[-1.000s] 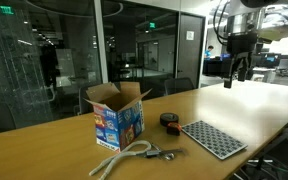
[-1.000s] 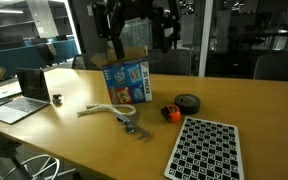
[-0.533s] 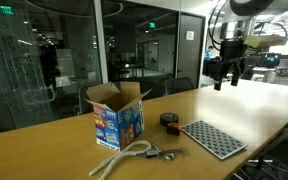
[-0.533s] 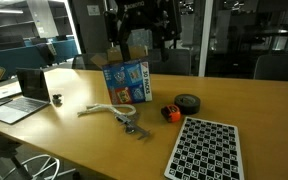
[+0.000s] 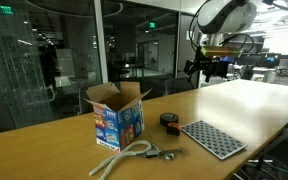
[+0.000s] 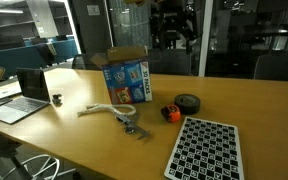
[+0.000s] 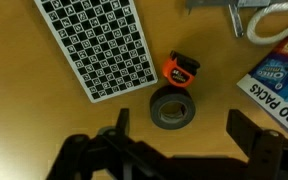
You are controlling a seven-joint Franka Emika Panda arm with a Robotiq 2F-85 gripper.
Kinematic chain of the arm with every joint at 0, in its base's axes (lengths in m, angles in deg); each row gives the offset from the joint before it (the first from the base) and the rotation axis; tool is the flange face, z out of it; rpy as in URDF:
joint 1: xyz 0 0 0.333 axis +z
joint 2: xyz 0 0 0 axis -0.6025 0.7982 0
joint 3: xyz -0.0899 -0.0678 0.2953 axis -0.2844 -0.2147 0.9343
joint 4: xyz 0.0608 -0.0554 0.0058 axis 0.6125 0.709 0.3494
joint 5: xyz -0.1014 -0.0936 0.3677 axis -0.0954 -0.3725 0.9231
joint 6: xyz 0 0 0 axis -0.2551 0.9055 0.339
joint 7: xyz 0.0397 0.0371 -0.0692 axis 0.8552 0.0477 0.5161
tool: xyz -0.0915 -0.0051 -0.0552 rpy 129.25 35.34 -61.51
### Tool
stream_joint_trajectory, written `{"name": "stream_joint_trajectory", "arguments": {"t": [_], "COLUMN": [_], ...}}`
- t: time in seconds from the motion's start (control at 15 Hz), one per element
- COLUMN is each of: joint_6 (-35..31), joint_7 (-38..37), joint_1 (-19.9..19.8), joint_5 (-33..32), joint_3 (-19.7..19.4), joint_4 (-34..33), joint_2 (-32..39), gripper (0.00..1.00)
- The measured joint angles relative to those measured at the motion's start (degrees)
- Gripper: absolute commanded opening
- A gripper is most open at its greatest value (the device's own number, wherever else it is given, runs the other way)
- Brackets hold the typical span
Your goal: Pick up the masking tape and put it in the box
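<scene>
While the arm is raised well above the table (image 5: 254, 100), the gripper (image 5: 206, 70) hangs in open air, clear of every object. In the wrist view the two fingers (image 7: 121, 122) stand spread wide apart with nothing between them; the gripper holds nothing.

**Task objects**
- The masking tape (image 7: 172, 108) lies flat on the table, hole facing up. It is outside the box (image 6: 126, 80).
- In the wrist view the tape appears between the two fingers, but on the table far beneath them.
- The box stands upright with its flaps open. Its blue printed sides are visible in both exterior views.

**Surrounding objects**
- A small red-orange object (image 7: 181, 72) sits just beside the tape; whether the two touch cannot be determined.
- A flat black-and-white patterned board (image 7: 96, 45) lies near the tape, on the side away from the box, and apart from it.
- A pale looped cord (image 6: 104, 110) lies on the table in front of the box.
- In an exterior view, an open laptop (image 6: 29, 95) rests at the far end of the table, well apart from the tape.
</scene>
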Motion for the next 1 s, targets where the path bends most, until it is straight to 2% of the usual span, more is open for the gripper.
{"name": "stream_joint_trajectory", "arguments": {"t": [0.2,0.47,0.67,1.0], "joint_6": [-3.30,-5.54,-5.85,-5.41], "joint_7": [-2.64,-0.57,2.17,2.46], "joint_1": [-0.18,-1.10,-3.46,-6.52], "joint_5": [2.44,14.19,23.57,30.35], "joint_3": [-0.43,-2.17,-2.39,-2.01], "joint_4": [-5.19,-11.29,-16.49,-27.00], "joint_2": [8.95,20.83,29.56,41.51], "gripper": [1.00,1.00,1.00,1.00]}}
